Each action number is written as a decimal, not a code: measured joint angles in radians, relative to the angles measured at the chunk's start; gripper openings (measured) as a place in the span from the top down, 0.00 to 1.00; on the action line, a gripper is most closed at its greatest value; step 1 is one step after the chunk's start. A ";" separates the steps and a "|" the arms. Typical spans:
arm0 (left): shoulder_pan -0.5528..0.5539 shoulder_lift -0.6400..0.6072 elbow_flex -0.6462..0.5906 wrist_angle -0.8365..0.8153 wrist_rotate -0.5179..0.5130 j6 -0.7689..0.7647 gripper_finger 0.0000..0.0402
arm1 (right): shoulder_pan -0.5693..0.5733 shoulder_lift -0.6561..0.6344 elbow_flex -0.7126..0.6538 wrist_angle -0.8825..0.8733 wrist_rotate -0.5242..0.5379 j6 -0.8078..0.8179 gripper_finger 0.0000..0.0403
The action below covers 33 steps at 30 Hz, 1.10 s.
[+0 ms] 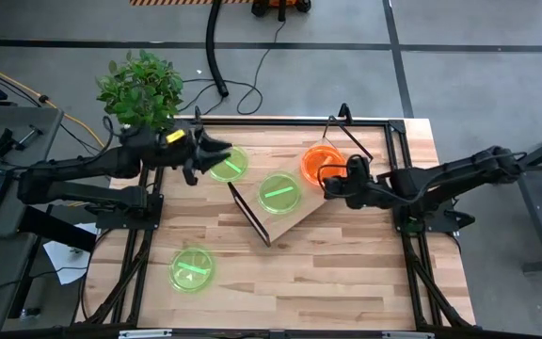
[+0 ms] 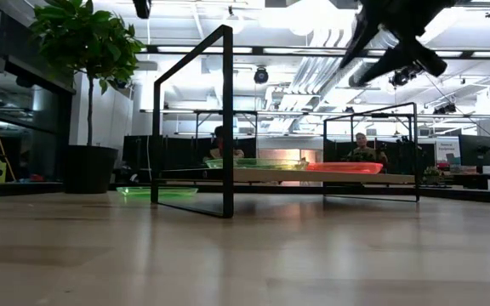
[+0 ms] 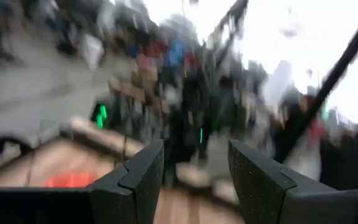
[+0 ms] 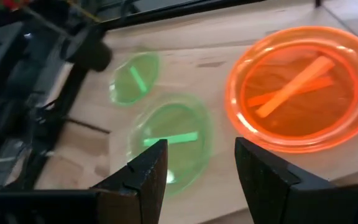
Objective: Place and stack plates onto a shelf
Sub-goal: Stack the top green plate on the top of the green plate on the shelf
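Observation:
The shelf stands slantwise in mid-table. On its board lie a stack of orange plates, whose streaks cross in the right wrist view, and one green plate. A second green plate lies flat on the tabletop by the shelf's far left end. A third lies near the table's left near corner. My right gripper hovers open over the board beside the orange stack. My left gripper is open and empty above the second green plate's left rim.
A potted plant stands at the table's far left corner behind my left arm. The shelf's black wire end frames rise above the board. Bare tabletop stretches along the near side. People sit in the room beyond the table.

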 joint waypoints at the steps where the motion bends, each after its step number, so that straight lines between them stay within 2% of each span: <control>1: 0.007 0.006 0.017 -0.061 0.037 0.026 0.58 | 0.010 -0.005 0.001 0.006 0.000 -0.011 0.58; 3: 0.018 0.019 0.063 -0.196 0.105 0.115 0.58 | 0.029 -0.009 0.001 0.007 0.001 -0.016 0.58; 6: 0.022 0.052 0.113 -0.399 0.148 0.261 0.58 | 0.044 -0.008 0.001 0.004 -0.002 -0.016 0.58; 9: 0.021 0.067 0.115 -0.566 0.147 0.402 0.58 | 0.055 -0.005 0.001 0.003 -0.011 -0.016 0.58; 13: 0.037 0.082 0.093 -0.752 0.081 0.523 0.58 | 0.062 -0.005 0.001 0.004 -0.011 -0.016 0.58; 16: 0.057 0.080 0.028 -0.761 0.052 0.578 0.58 | 0.062 -0.005 0.001 0.004 -0.014 -0.016 0.58; 21: 0.079 0.085 -0.078 -0.792 -0.088 0.689 0.58 | 0.062 -0.005 0.000 0.004 -0.018 -0.015 0.58; 26: 0.109 0.109 -0.148 -0.777 -0.234 0.702 0.58 | 0.062 -0.004 0.000 0.005 -0.023 -0.014 0.58; 33: 0.134 0.196 -0.176 -0.777 -0.249 0.766 0.58 | 0.062 -0.004 0.000 0.006 -0.026 0.012 0.58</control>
